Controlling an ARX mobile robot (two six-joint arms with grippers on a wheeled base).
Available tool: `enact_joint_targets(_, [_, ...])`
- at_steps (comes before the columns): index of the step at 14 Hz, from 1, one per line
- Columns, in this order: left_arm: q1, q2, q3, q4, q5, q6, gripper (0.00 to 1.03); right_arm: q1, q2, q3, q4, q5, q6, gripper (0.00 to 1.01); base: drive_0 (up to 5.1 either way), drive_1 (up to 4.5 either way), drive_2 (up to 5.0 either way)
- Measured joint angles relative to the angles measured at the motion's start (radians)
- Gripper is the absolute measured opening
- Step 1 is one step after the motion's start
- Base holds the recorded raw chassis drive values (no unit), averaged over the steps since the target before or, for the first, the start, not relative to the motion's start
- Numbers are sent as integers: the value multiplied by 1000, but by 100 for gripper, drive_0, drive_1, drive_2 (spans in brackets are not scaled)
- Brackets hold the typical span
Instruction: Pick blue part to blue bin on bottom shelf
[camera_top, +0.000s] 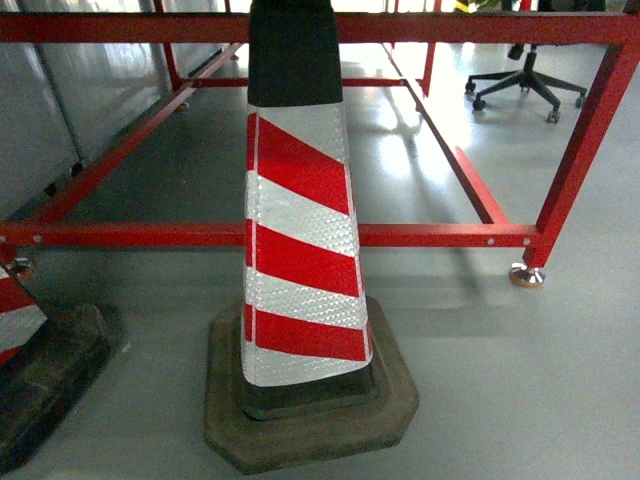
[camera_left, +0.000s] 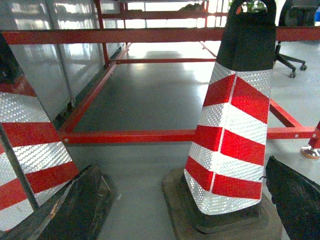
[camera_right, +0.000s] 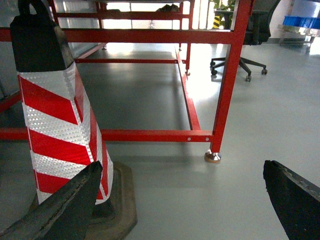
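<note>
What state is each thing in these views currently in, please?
Left hand: open, holding nothing.
Right hand: open, holding nothing.
Striped traffic cone: upright on its dark base, in front of the red frame.
Second traffic cone: at the left edge, mostly out of view.
Red metal frame: standing on the floor, nothing seen on it.
Office chair: upright, unoccupied.
Blue bin, blue part: not identifiable.

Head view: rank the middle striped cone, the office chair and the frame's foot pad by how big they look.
1. Striped cone, by far the largest, though it stands nearest the camera.
2. Office chair, far back.
3. Foot pad, smallest.
</note>
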Motion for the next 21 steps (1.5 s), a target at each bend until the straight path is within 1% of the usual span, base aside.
enact_joint_targets(21, [0,0,0,-3,1,0,98,0,0,0,-2,0,0,98,0,0,0])
